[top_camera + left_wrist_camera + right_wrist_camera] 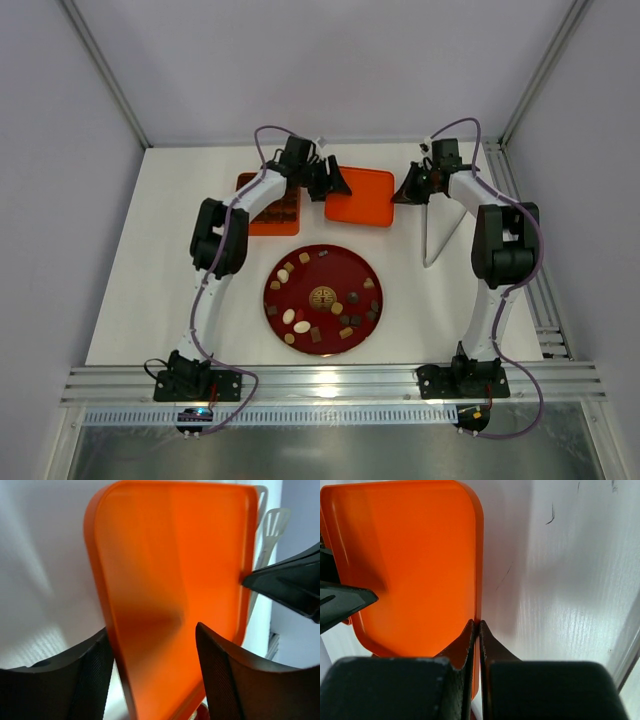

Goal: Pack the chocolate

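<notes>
The chocolate (300,318) lies as several small brown, tan and cream pieces on a round red plate (322,249) in the middle of the table. An orange lid (362,196) (170,555) (410,555) sits behind the plate. My right gripper (408,190) (479,624) is shut on the lid's right rim. My left gripper (338,183) (150,632) straddles the lid's left edge with its jaws apart. The orange box (283,214) lies left of the lid, partly hidden under my left arm.
A V-shaped pair of metal tongs lies right of the plate, below my right gripper. White slotted shapes (270,525) show past the lid's far edge. Metal rails (545,300) run along the table's right side, and grey walls close in the back and sides.
</notes>
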Available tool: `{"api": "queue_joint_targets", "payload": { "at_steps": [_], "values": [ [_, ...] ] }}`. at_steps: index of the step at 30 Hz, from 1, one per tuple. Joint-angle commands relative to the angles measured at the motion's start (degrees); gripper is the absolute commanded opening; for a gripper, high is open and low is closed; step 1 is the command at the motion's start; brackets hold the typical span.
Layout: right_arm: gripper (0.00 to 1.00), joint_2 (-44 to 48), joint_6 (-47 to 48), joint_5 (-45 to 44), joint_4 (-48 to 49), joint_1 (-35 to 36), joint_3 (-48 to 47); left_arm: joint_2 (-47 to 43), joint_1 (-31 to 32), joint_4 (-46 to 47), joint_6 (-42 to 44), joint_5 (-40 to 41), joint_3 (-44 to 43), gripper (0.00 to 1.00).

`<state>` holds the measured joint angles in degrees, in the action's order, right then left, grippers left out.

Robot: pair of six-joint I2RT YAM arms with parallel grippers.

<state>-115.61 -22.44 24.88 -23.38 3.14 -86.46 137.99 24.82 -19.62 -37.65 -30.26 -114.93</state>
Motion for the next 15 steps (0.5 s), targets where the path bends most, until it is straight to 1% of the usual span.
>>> {"api": "queue_joint_targets", "payload": {
  "at_steps": [1, 5, 7, 9, 10, 13, 15],
  "values": [
    [0.04, 4.8, -2.0, 3.3, 3.8, 0.1, 0.6, -5.0, -0.1, 5.1, -3.7, -4.4, 0.6, 0.57],
    [0.04, 6.4, -2.5, 3.3, 4.3, 0.9, 1.4, -7.5, -0.1, 6.3, -5.3, -5.3, 2.1, 0.48],
    [0.04, 7.3, -2.5, 3.2, 4.1, 1.6, 1.5, -8.3, -0.1, 6.3, -5.9, -5.5, 2.9, 0.38],
    [0.04, 7.9, -2.5, 2.5, 4.0, 2.4, 1.7, -9.3, -0.1, 6.3, -6.6, -6.4, 3.7, 0.32],
    [0.04, 8.7, -2.4, 2.4, 3.9, 2.7, 1.8, -9.6, -0.1, 6.3, -6.8, -6.5, 4.1, 0.18],
    [0.04, 9.8, -2.2, 1.5, 3.6, 3.8, 2.5, -11.5, -0.1, 6.3, -7.7, -7.3, 5.7, 0.0],
    [0.06, 11.3, -1.6, -0.4, 2.6, 4.8, 3.1, -13.5, -0.1, 6.3, -8.2, -7.7, 6.9, 0.0]
  ]
}}
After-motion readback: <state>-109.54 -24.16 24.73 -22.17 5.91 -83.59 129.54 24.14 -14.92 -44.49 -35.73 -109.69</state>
